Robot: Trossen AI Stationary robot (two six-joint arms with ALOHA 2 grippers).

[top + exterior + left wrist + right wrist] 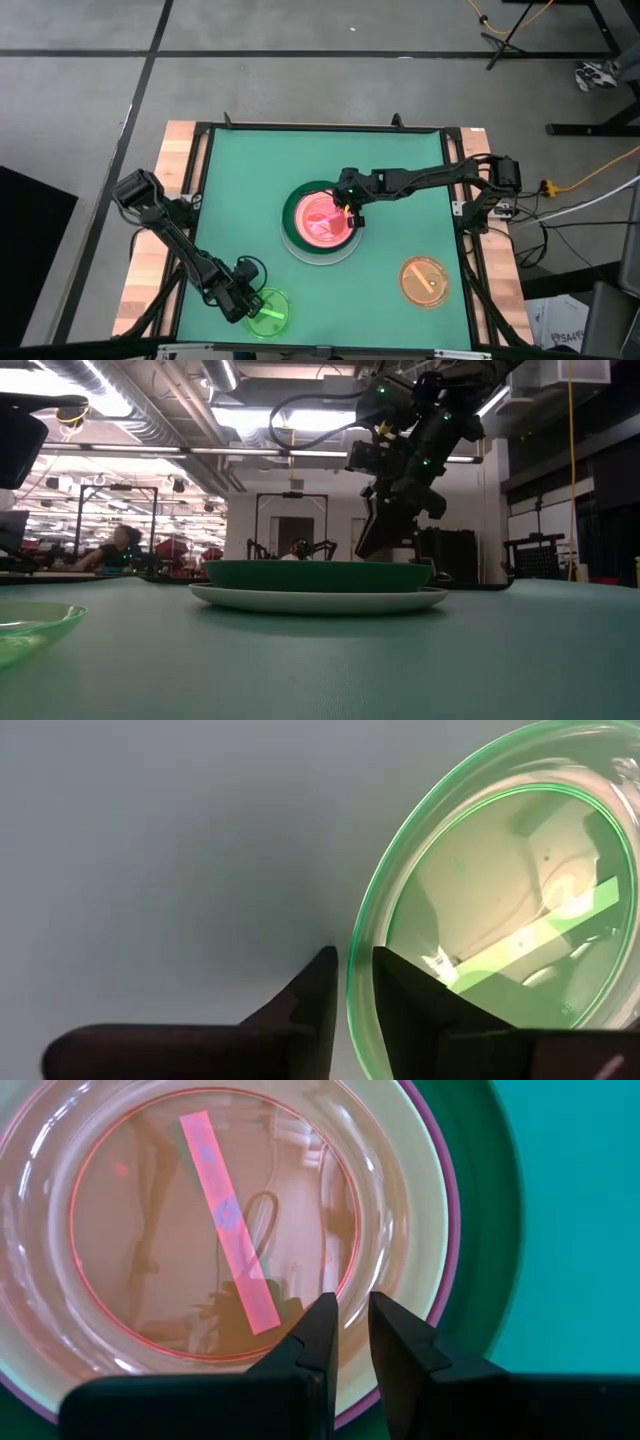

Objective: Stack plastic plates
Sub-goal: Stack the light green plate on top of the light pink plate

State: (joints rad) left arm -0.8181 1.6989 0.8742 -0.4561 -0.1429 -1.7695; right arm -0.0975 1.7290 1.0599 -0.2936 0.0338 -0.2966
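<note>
Right gripper (356, 219): positioned above the right-hand rim of the central stack, fingers (320, 1342) set to a narrow gap, nothing held. In the right wrist view the fingertips sit over the rim of the clear pink-tinted plate (215, 1220), which is the top of the stack. Stack order below it, as far as visible: cream plate (425, 1230), a thin pink plate (452, 1190) edge, dark green plate (292, 205), large pale plate (320, 599) on the green table (390, 160).

Left gripper (243, 300): at the near-left table area, fingers (315, 990) narrow, straddling the rim of a translucent green plate (268, 311); whether they are pressing on it cannot be determined.

An orange plate (424, 281) lies alone at the near right, well apart from the stack
</note>
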